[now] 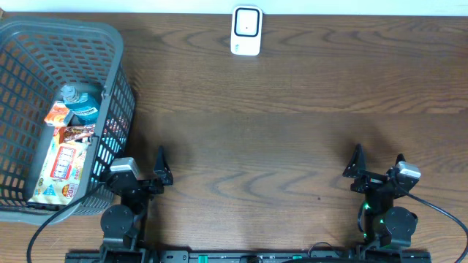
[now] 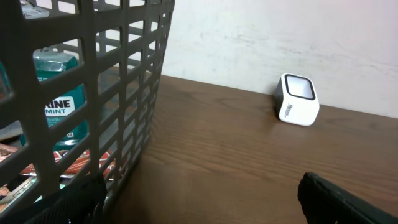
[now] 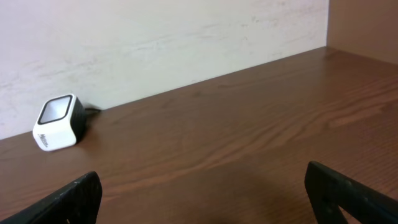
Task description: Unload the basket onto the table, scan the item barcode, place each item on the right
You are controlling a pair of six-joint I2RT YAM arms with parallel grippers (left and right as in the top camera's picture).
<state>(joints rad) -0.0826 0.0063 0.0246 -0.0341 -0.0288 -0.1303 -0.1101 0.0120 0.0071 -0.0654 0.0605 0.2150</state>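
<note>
**Open wood right of the basket**

The basket [image 1: 121,80] was the one tall obstacle, its mesh wall rising at the left edge of the table [image 1: 292,131]. Right of the basket the wood lay mostly bare all the way across. The scanner [image 1: 246,31] stood well right of the basket, against the back wall. Inside the basket, a bottle [image 1: 80,102] and packets [image 1: 62,164] filled the near right side, under an open top.

Wht scanner [image 1: 246,31] upright, far edge; snack pks [image 1: 62,164], mouthwash btl [image 1: 82,108] in basket [image 1: 66,31].
</note>
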